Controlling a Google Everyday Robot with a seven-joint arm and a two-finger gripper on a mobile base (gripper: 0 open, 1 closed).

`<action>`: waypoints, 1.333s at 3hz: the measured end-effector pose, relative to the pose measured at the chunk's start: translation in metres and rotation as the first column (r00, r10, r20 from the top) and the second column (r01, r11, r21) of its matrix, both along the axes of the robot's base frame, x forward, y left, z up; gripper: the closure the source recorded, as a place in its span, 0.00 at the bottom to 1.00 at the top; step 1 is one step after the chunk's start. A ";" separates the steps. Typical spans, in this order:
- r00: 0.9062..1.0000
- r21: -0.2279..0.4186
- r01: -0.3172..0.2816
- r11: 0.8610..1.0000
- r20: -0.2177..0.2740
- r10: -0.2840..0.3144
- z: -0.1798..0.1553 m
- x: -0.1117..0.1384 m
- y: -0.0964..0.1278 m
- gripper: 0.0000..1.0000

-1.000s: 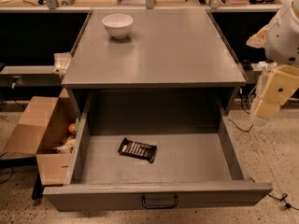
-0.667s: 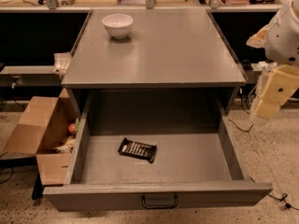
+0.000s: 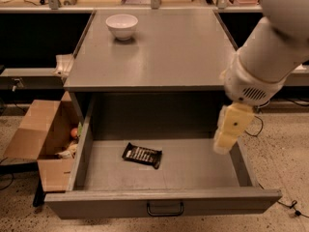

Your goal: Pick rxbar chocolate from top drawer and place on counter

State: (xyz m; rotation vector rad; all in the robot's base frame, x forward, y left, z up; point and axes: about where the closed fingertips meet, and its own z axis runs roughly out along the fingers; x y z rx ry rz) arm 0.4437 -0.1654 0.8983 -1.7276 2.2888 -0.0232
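Counter [image 3: 174, 52] of smooth grey metal fills the upper middle of the view, behind and above the gripper [image 3: 223, 146]. Below it the top drawer [image 3: 96, 204] stands pulled fully out, wide and deep. Its right wall lies just beside the gripper, and its front panel is nearer the camera than the gripper.

A thick white robot arm [image 3: 270, 47] comes down from the upper right corner. It ends in a pale cream gripper that hangs pointing downward over the right end of the open drawer. Whether the gripper is wide or narrow cannot be told from this angle. It holds nothing that can be seen.

A brown cardboard box [image 3: 34, 129] sits open on the speckled floor, far to the left of the gripper, outside the drawer's left wall. A white bowl [image 3: 121, 25] rests on the counter's back left part, well above and left of the gripper.

The rxbar chocolate [image 3: 142, 155], a flat bar in a black wrapper with white lettering, lies on the drawer floor. It is left of the gripper and well apart from it, at about the height of the gripper's tip in the picture, and turned slightly askew.

A small dark handle [image 3: 165, 209] sits at the centre of the front panel, below and left of the gripper.
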 end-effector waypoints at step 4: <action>0.992 0.312 -0.117 0.943 -0.006 0.125 -0.129 0.031 0.099 0.00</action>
